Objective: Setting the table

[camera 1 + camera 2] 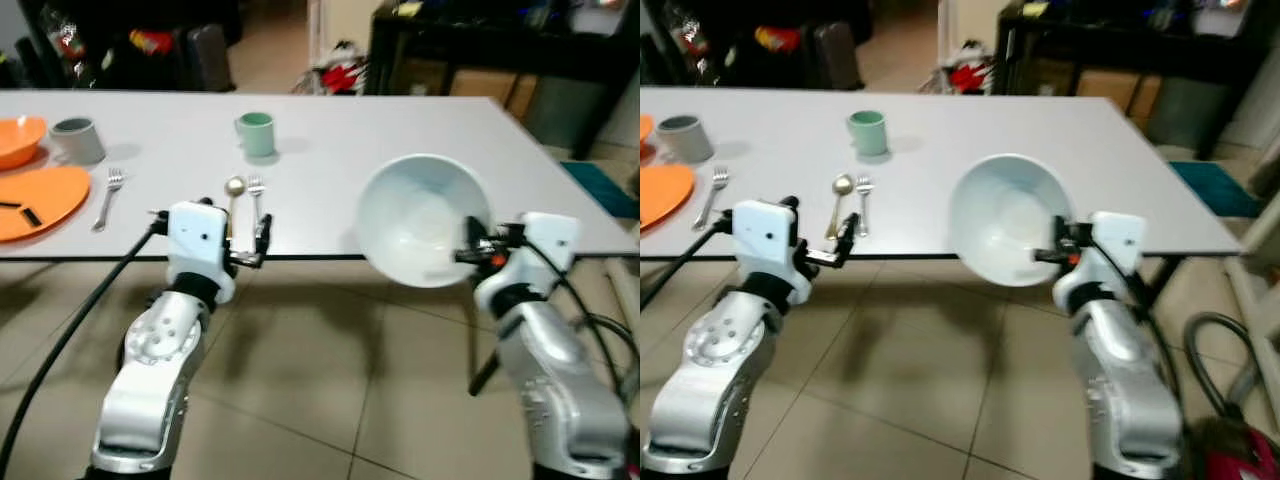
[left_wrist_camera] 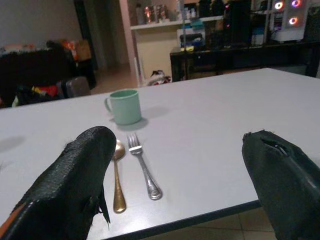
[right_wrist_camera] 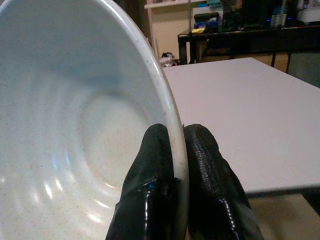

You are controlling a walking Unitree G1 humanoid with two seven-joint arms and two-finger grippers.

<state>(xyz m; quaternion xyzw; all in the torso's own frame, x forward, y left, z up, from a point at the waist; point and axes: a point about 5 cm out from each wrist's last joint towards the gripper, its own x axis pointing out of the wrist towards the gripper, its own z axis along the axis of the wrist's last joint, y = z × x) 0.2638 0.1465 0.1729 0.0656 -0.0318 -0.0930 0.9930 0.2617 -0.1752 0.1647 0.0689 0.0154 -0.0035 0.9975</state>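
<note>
My right gripper (image 3: 172, 150) pinches the rim of the white bowl (image 1: 420, 220), tilted and empty, at the counter (image 1: 330, 140) edge. My left gripper (image 2: 190, 165) jaws stand wide near the fork (image 2: 144, 167), spoon (image 2: 118, 175) and green mug (image 2: 123, 106).

Beige tiled floor (image 1: 330, 370), dark shelving unit (image 1: 500, 50) at one o'clock, cream wall (image 2: 155, 45) beyond, teal mat (image 1: 600, 185) at three o'clock
</note>
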